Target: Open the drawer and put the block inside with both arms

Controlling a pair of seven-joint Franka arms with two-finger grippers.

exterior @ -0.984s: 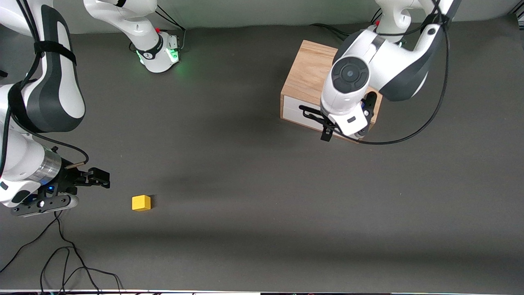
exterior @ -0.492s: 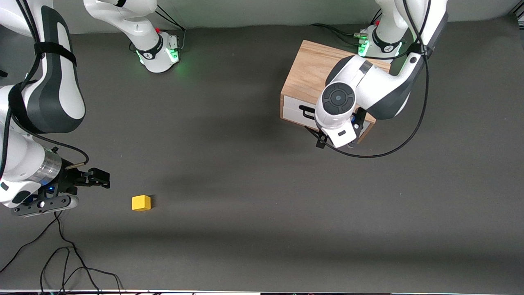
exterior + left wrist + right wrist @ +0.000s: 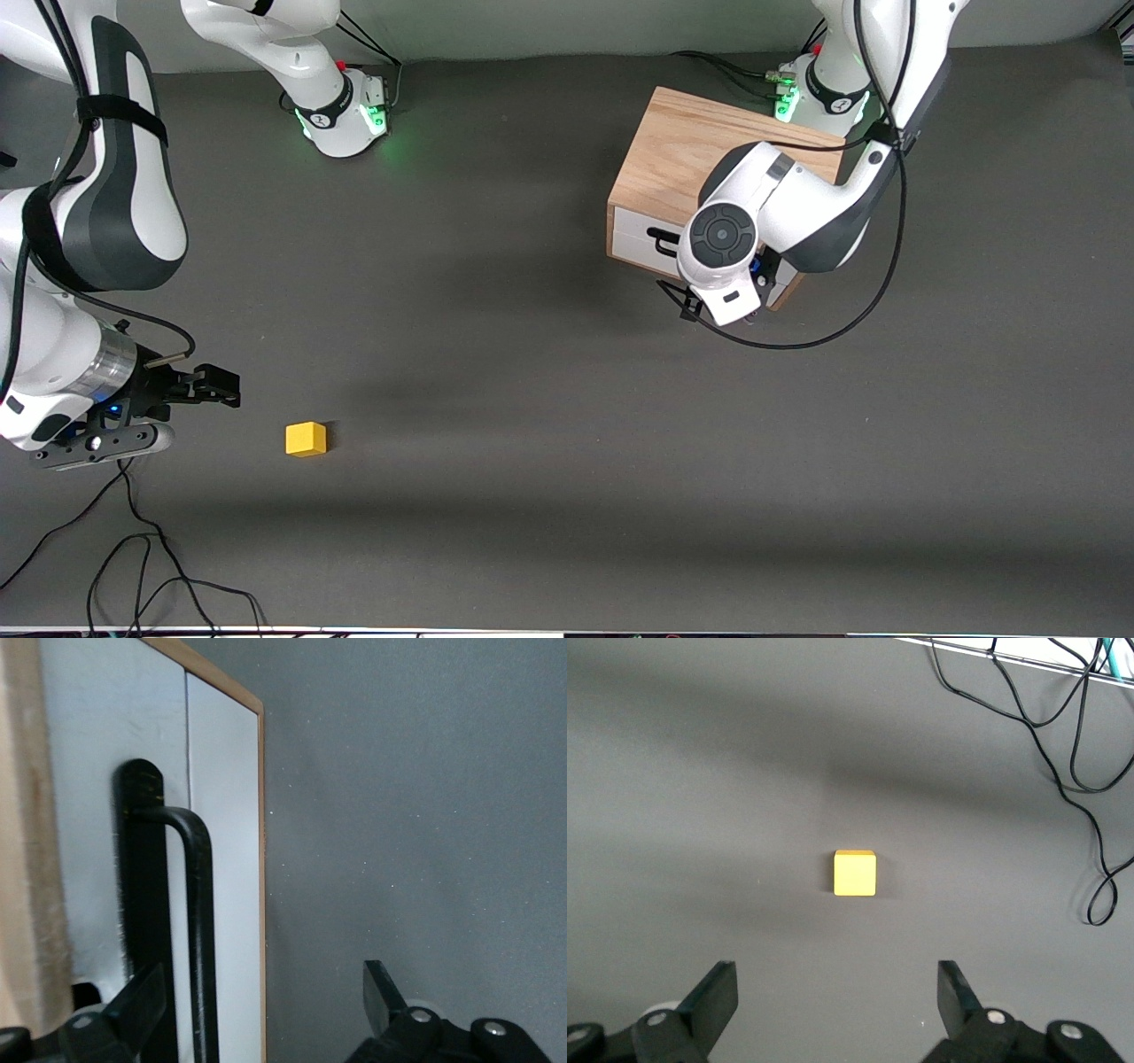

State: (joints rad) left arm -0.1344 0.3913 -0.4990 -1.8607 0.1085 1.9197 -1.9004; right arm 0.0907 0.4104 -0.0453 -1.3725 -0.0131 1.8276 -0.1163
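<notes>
One block (image 3: 306, 439): small matte yellow cube on the dark worktop (image 3: 532, 425), near the right arm's end. One drawer (image 3: 640, 239), white front shut, black wire handle (image 3: 190, 930), in a wood cabinet (image 3: 673, 159). Left gripper (image 3: 257, 1010) fingers spread at the handle; right gripper (image 3: 837, 1001) spread above the block.

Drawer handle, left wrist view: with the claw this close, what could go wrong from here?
The left claw is open with only one finger by the black handle; it could close beside the bar and miss. The drawer looks shut, so a slip leaves it closed. The block sits ungrasped below the open right claw.
</notes>
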